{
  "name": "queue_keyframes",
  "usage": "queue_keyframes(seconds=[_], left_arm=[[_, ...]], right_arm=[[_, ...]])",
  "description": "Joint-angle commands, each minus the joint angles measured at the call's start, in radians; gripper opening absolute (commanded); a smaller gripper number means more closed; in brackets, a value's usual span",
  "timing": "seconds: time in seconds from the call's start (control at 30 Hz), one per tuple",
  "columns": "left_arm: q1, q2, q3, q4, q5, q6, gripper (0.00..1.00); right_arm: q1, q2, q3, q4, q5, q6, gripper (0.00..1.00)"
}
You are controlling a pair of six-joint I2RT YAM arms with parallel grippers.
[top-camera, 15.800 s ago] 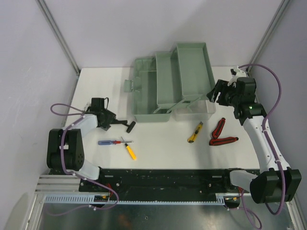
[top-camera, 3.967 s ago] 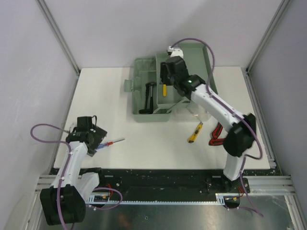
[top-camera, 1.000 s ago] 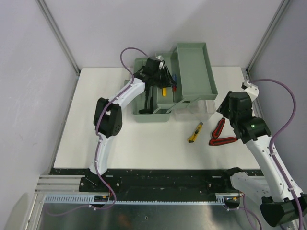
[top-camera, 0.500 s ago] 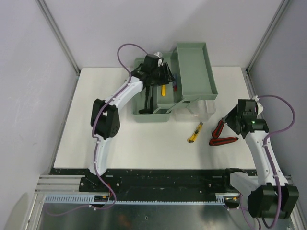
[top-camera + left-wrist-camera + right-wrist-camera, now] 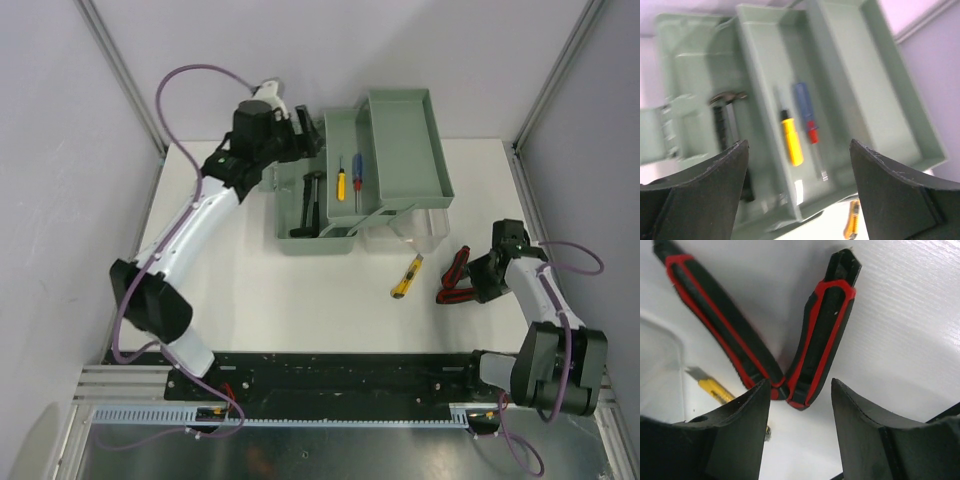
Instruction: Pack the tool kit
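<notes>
sage-green box lies open at upper centre, hammer and two screwdrivers inside. left gripper hovers at its upper left, jaws wide apart, empty. right gripper, jaws apart, straddles red-black utility knives lower right, near a yellow knife.

Left wrist view is blurred; the hammer handle vanishes behind a dark finger. The yellow knife is cut off.
</notes>
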Motion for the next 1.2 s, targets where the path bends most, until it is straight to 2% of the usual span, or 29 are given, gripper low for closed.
queue_keyframes(seconds=[0.0,0.17,0.47,0.57,0.73,0.87,1.0,1.17], left_arm=[[0.079,-0.119,-0.198,0.006,-0.089,0.041,0.86],[0.123,-0.217,-0.381,0.072,-0.088,0.025,0.86],[0.160,-0.264,-0.487,0.108,-0.076,-0.010,0.87],[0.163,-0.266,-0.494,0.109,-0.110,-0.008,0.87],[0.183,-0.271,-0.497,0.110,-0.133,-0.022,0.86],[0.200,-0.272,-0.496,0.109,-0.136,-0.021,0.86],[0.213,-0.275,-0.494,0.108,-0.133,-0.009,0.86],[0.226,-0.267,-0.493,0.108,-0.127,0.000,0.86]], right_arm=[[-0.021,0.073,-0.004,0.023,0.039,0.074,0.57],[-0.048,0.155,-0.005,0.043,0.031,0.078,0.57],[-0.080,0.275,-0.003,0.145,0.015,0.070,0.55],[-0.081,0.275,-0.003,0.118,0.061,0.090,0.48],[-0.081,0.193,-0.001,0.090,0.128,0.086,0.22],[-0.081,0.075,0.011,0.094,0.194,0.035,0.08],[-0.081,-0.061,0.075,0.105,0.307,-0.069,0.01],[-0.070,-0.133,0.253,0.118,0.380,-0.252,0.00]])
